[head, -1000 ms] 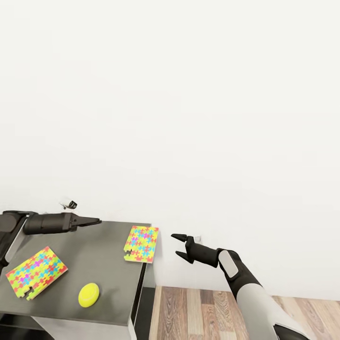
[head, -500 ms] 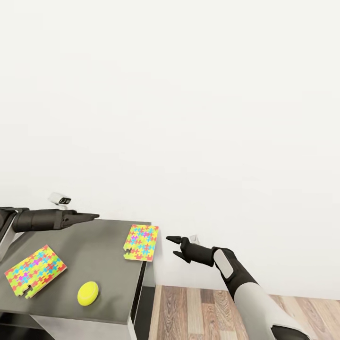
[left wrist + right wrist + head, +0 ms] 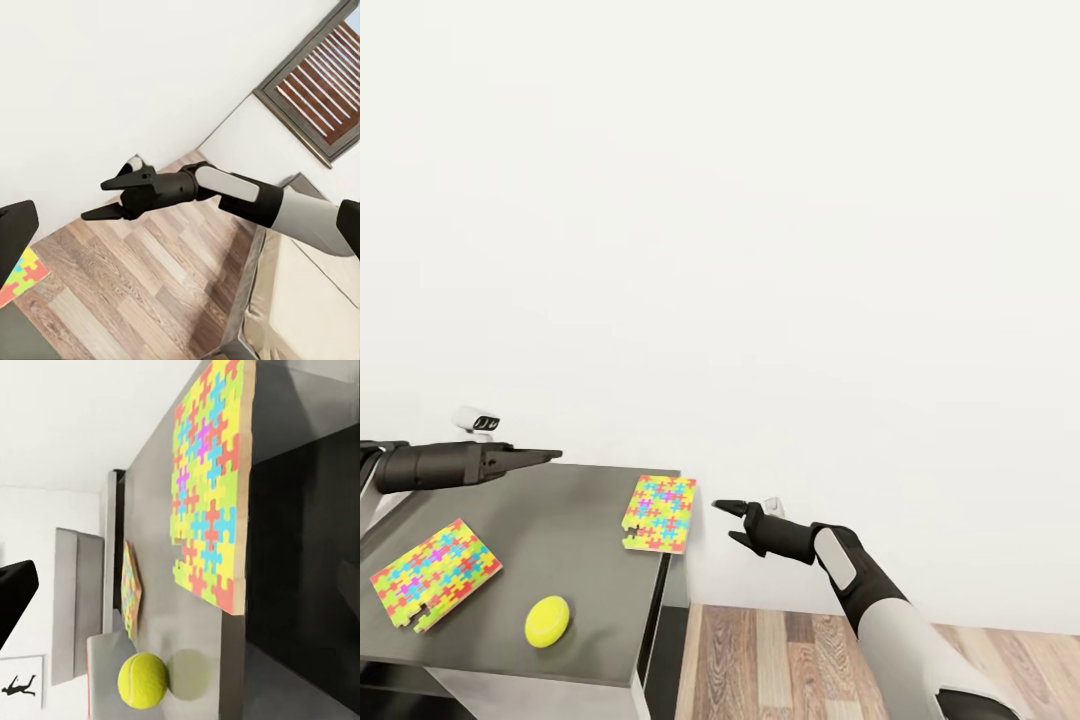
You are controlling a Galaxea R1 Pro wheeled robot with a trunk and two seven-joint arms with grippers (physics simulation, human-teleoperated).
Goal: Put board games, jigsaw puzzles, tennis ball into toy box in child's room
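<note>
Now: 2 jigsaw puzzles and a tennis ball (image 3: 547,621) lie on the table (image 3: 575,530).

Edge puzzle (image 3: 660,513) runs 12-to-6; other puzzle (image 3: 435,574) points 2 o'clock. Right gripper (image 3: 726,522) spread wide; left gripper (image 3: 550,456) spread wide too.

Table (image 3: 590,520) cut by the head view's lower left edge; left gripper's (image 3: 545,456) opening unclear there.
</note>
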